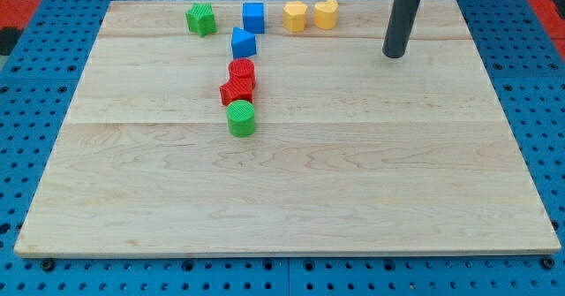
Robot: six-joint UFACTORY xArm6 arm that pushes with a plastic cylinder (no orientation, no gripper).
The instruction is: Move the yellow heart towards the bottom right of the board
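Yellow heart (326, 14) near the worktop (353, 181) top edge, yellow hexagon (295, 17) crowding its left, open wood right and below, my tip (393, 55) well right

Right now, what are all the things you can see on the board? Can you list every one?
green star block: 1, green, top left of the board
blue cube: 1, blue, top edge, right of the green star block
yellow hexagon block: 1, yellow, top edge, right of the blue cube
yellow heart: 1, yellow, top edge, just right of the yellow hexagon block
blue block: 1, blue, below the blue cube
red cylinder: 1, red, below the blue block
red star block: 1, red, touching the red cylinder
green cylinder: 1, green, bottom of that column
board: 1, pale wood
my tip: 1, dark rod, right of the yellow heart, apart from every block
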